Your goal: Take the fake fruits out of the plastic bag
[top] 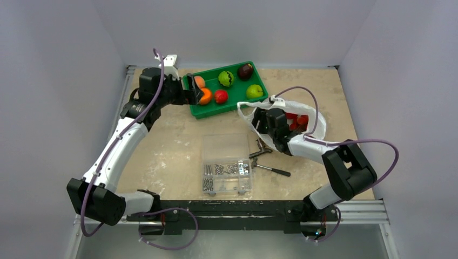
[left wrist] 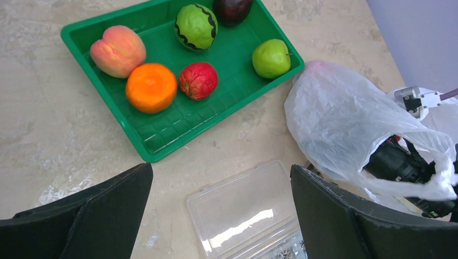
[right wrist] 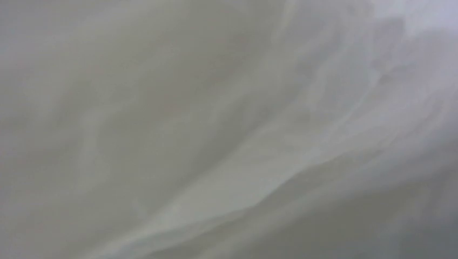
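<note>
Reaching-in step: the right arm's fingers are hidden inside the crinkly white plastic bag (left wrist: 335, 118) on the desk's right, among glossy red fake fruits (top: 298, 121), so I cannot tell their spread. The left fingers (left wrist: 97, 216) gape wide, empty. Next: pinch one fruit, then withdraw.

The tabletop (top: 162, 151) is a pale beige board, mottled, with whitish scuffs. A green tray (left wrist: 162, 124) sits at the far middle, and a crinkly white plastic bag (left wrist: 335, 118) lies close by the tray's right corner. Nearer the arms lies a clear compartment box (top: 227, 162) with its lid open. Just right of the box is a dark-handled tool (top: 276, 171).
</note>
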Controlling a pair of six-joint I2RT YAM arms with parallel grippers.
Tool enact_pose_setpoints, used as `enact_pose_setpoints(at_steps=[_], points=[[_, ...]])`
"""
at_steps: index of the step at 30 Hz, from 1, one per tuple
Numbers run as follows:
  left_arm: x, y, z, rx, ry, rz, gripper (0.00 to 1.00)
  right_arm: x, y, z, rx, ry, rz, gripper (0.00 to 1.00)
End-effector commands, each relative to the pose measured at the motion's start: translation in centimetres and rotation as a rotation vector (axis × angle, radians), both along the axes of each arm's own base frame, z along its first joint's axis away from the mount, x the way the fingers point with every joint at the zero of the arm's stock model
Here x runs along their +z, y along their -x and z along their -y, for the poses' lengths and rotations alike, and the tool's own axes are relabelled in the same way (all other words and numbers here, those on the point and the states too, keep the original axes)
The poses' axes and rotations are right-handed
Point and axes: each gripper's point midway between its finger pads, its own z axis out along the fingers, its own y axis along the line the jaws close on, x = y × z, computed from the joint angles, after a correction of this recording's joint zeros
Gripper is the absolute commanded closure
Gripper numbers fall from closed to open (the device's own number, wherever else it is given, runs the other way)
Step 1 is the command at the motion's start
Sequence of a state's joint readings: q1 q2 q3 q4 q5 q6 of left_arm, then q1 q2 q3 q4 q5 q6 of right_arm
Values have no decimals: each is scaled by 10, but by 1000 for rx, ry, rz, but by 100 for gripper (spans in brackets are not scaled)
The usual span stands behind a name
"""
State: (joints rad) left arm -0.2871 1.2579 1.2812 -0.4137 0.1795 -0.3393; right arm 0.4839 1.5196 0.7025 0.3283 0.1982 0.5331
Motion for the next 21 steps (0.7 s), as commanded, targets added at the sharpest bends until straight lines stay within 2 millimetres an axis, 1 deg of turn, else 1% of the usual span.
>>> enact_pose_setpoints(at_steps=[1,4,6,10,17,21], points=[[-5,-3,10,-44,34,-9,0,7,-4,16,-105,55,76,33],[-8,-2,9,-41,31,-15,0,15,-8,24,-136,95,92,30],[-9,-1,8,-38,27,-13,0,26,-11,25,-158,86,102,30],[-9,1,9,-45,31,-16,0,40,-15,38,-265,51,132,30],[-12,1,9,-43,30,-21,0,45,-24,49,-391,-7,139,23],[-16,-1,10,-46,29,-31,0,47,-32,55,-433,-52,135,18]])
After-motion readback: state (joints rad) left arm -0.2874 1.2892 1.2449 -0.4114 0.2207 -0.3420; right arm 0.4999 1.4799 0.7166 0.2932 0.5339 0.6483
